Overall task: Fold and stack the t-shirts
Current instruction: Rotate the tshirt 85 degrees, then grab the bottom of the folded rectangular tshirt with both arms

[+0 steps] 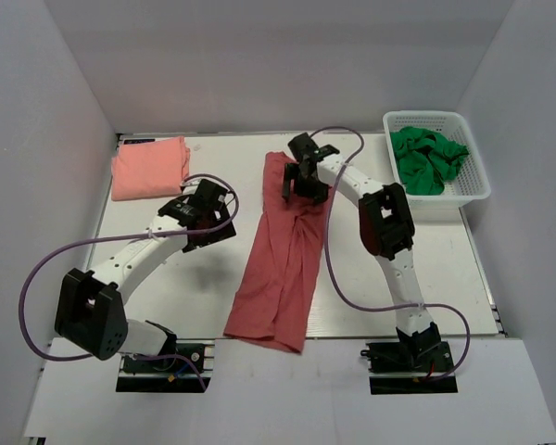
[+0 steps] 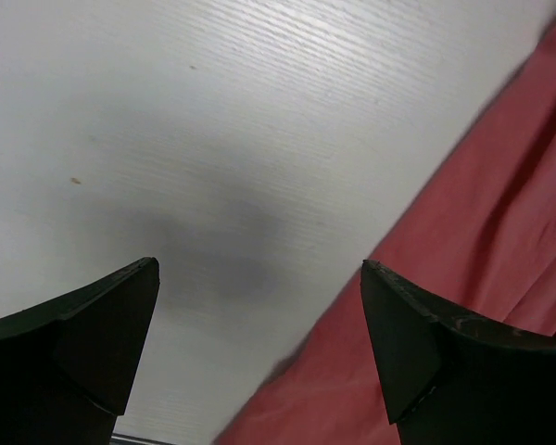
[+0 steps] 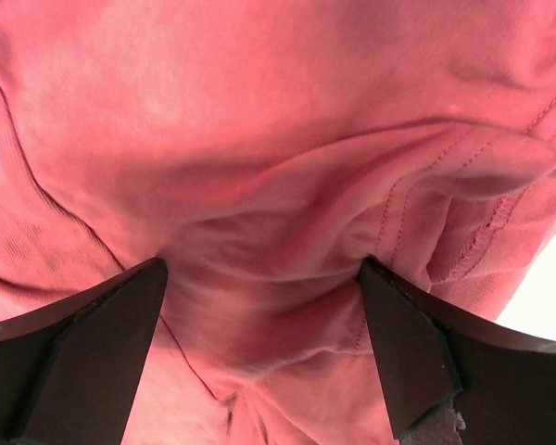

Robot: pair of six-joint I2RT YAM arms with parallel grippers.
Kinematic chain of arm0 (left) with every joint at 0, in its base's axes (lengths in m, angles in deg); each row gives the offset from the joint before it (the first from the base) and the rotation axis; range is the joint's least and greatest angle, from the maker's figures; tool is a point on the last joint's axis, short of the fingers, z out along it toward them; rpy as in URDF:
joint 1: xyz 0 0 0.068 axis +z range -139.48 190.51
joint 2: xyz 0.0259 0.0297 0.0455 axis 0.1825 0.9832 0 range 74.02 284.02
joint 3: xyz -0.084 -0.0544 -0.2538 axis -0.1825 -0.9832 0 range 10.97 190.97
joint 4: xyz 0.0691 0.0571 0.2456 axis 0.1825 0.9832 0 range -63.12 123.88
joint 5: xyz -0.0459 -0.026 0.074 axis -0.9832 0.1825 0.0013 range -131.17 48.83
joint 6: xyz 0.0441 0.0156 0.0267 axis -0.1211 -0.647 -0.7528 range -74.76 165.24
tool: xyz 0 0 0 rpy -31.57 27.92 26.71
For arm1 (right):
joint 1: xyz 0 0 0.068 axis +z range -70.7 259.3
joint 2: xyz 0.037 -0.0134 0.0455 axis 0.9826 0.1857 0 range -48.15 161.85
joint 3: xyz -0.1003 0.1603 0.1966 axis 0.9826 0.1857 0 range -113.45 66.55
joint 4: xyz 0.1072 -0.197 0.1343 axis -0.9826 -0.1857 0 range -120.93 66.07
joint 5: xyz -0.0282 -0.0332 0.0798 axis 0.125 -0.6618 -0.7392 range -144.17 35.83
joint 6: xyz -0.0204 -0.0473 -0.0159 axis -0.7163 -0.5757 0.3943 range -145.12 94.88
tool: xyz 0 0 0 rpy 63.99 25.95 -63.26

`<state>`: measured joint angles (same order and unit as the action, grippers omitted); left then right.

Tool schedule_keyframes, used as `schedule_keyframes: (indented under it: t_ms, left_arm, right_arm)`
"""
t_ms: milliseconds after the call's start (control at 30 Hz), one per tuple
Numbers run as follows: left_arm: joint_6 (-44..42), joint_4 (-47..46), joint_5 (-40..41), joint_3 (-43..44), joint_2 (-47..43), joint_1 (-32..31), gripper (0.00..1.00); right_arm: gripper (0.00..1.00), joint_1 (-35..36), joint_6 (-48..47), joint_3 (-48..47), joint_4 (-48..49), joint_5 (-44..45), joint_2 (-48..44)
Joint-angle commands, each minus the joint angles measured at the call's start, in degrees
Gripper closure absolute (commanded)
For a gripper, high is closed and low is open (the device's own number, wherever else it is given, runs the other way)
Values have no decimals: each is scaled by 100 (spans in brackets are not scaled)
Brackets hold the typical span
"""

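Two shirts lie on the white table [image 1: 232, 158]: a dusty brick-red t-shirt [image 1: 283, 269], a long creased strip down the middle, and a smaller folded salmon-pink t-shirt [image 1: 148, 167] at the far-left corner. Only the overhead view shows the white plastic basket [image 1: 445, 206] of green cloth [image 1: 426, 158]. Both wrist views show wide, empty jaws: right gripper [image 3: 264, 264] over the red shirt's rumpled seams, left gripper [image 2: 259, 269] over bare table beside its edge.
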<state>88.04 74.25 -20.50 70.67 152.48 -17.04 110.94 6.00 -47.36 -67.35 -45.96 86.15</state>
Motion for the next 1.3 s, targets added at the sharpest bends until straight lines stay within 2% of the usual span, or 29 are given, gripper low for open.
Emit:
schedule_keyframes:
  t_ms: [0, 33, 100, 167, 200, 267, 367, 467, 633, 667, 700, 800, 867, 933, 967, 1033, 1067, 1100, 1167, 1267]
  left_arm:
    - [-430, -351, -816, -108, 64, 13, 1]
    - [-431, -352, -923, -108, 134, 13, 1]
    - [-685, -430, -1326, -108, 337, 13, 1]
    - [-877, -588, -1678, -108, 390, -75, 1]
    - [-932, -659, -2115, -108, 451, -75, 1]
    - [-1054, -843, -2478, -178, 451, -75, 1]
    - [-1186, -1203, -3215, -511, 232, -128, 1]
    - [-1187, -1590, -3707, -907, -83, -128, 1]
    - [-1099, -1890, -3860, -1444, -217, -180, 1]
    - [-1099, -1890, -3860, -1496, -217, -233, 1]
    - [-1099, -1890, -3860, -1566, -217, -285, 1]
    - [-1099, -1951, -3860, -1777, -339, -356, 1]
    - [-1047, -1882, -3773, -1856, -340, -426, 1]
    - [-1046, -1881, -3772, -1997, -183, -479, 2]
    - [-994, -1881, -3893, -2067, -103, -558, 5]
    - [-994, -1881, -3895, -2068, 37, -628, 6]
    - [-994, -1881, -3834, -2068, 38, -690, 7]
    - [-933, -1942, -3772, -2068, 125, -690, 9]
    - [-862, -2003, -3535, -2129, 179, -752, 12]
    - [-862, -2004, -3534, -2129, 302, -865, 16]
  right_arm:
    - [9, -517, -288, -936, 25, 217, 910]
    - [9, -588, -682, -1358, 113, -245, 1027]
    - [9, -703, -1079, -1712, 761, -521, 1282]
    - [9, -782, -1195, -1828, 1299, -750, 1283]
    - [9, -825, -1195, -1854, 1414, -1072, 1239]
    - [9, -861, -1327, -1960, 1661, -1365, 976]
    - [9, -791, -1695, -1381, 2003, -1673, 134]
    - [9, -756, -1636, -487, 2171, -1918, -737]
    - [9, -800, -1433, 587, 1723, -2165, -2178]
    - [9, -800, -1415, 1598, 1818, -2270, -2876]
    - [9, -800, -1389, 1965, 1854, -2445, -3135]
    - [9, -808, -1187, 3976, 1873, -2280, -4314]
    - [9, -791, -986, 4767, 1592, -2454, -5051]
    - [9, -782, -818, 5517, 1433, -2613, -5473]
    - [9, -738, -522, 6233, 1433, -3118, -5676]
    - [9, -677, -230, 6721, 1713, -3630, -5950]
    - [9, -589, 215, 7185, 1888, -3729, -6029]
    - [9, -554, 341, 7581, 2377, -3800, -6247]
    - [9, -484, 606, 7935, 2609, -3695, -6354]
    - [9, -378, 536, 7946, 2436, -3335, -6259]
